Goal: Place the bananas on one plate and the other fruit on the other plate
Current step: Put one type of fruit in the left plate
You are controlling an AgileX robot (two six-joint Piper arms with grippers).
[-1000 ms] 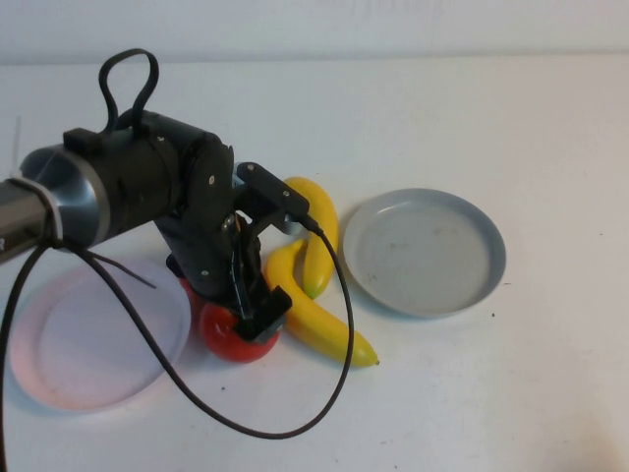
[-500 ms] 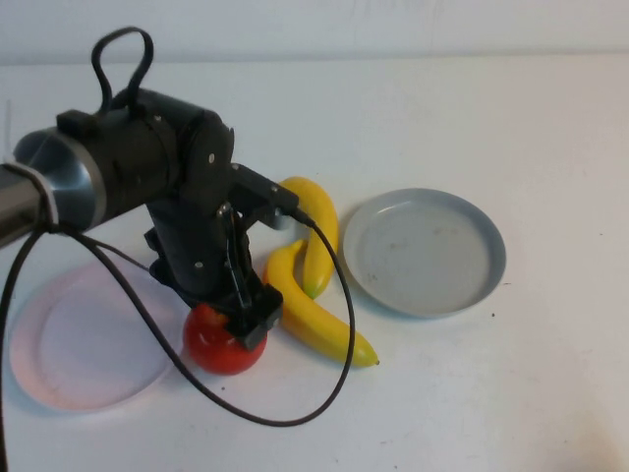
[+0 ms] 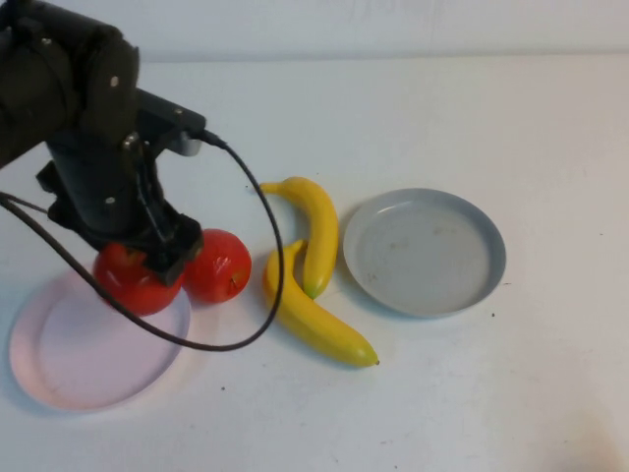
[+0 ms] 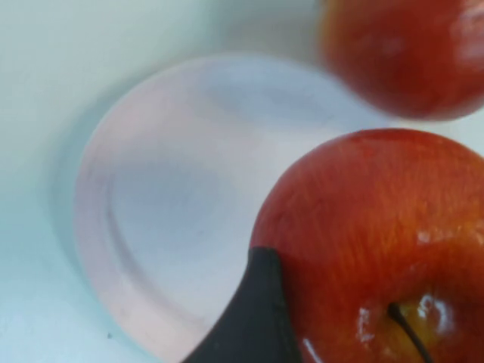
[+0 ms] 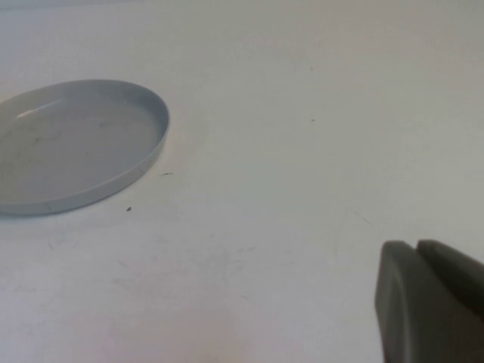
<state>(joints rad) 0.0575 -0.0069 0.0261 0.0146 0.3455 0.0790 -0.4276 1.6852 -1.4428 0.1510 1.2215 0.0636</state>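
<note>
My left gripper is shut on a red apple and holds it over the far right rim of the pale pink plate. In the left wrist view the held apple sits beside one dark finger, above the pink plate. The second red apple lies on the table just right of the held one and also shows in the left wrist view. Two yellow bananas lie crossed left of the empty grey-blue plate. My right gripper is shut and empty, low over bare table.
The left arm's black cable loops down over the table between the second apple and the bananas. The grey-blue plate shows in the right wrist view, away from the right gripper. White table all around.
My left gripper has carried the apple up and to the left, from beside the bananas to over the pink plate's rim. The second apple now shows in full.
</note>
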